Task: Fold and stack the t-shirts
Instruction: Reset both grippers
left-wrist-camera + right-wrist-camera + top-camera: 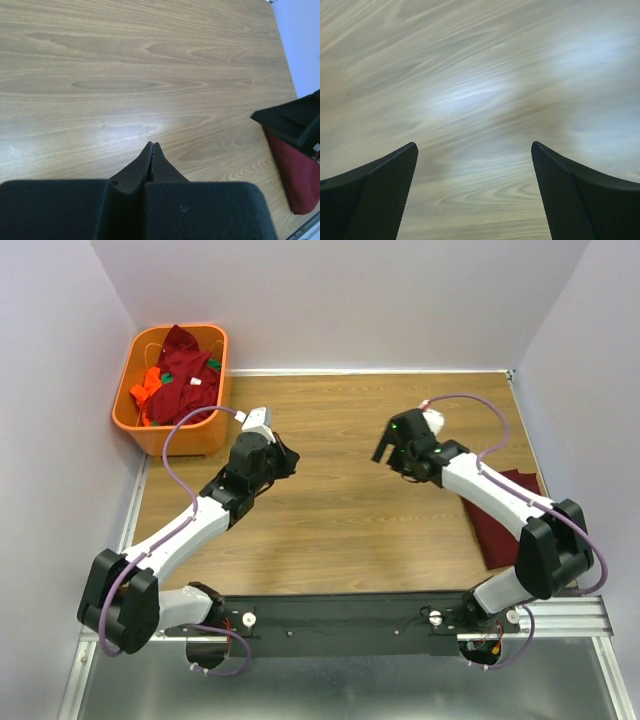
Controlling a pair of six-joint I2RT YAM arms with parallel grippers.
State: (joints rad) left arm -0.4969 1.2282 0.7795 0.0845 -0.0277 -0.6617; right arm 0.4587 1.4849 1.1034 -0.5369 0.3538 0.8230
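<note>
Both tools hang over the bare middle of the table (pixel 340 530), and neither has any cloth. The left tool (pixel 152 146) is pinched fully together, its two fingers meeting in a point above the wood grain with nothing between them. The right tool (pixel 474 146) is spread wide, its fingers framing empty tabletop; that wrist view is smeared, so fine detail is lost there.

One maroon shirt (pixel 500 530) lies flat at the table's right edge, partly under the right arm (pixel 495 490), and it looks folded already. The rest of the t-shirts (pixel 185 375) sit heaped in the orange basket (pixel 150 428) at the far left corner, maroon on top with orange and green peeking out.

The likely next job is a trip to that heap, and the left tool is the nearer one. The cloth looks light and limp. It will probably drape and drag, and a tangled neighbour may come up with it. The best hold looks like a raised fold or hem on the top maroon piece, pinched firmly and lifted clear of the basket before spreading.
</note>
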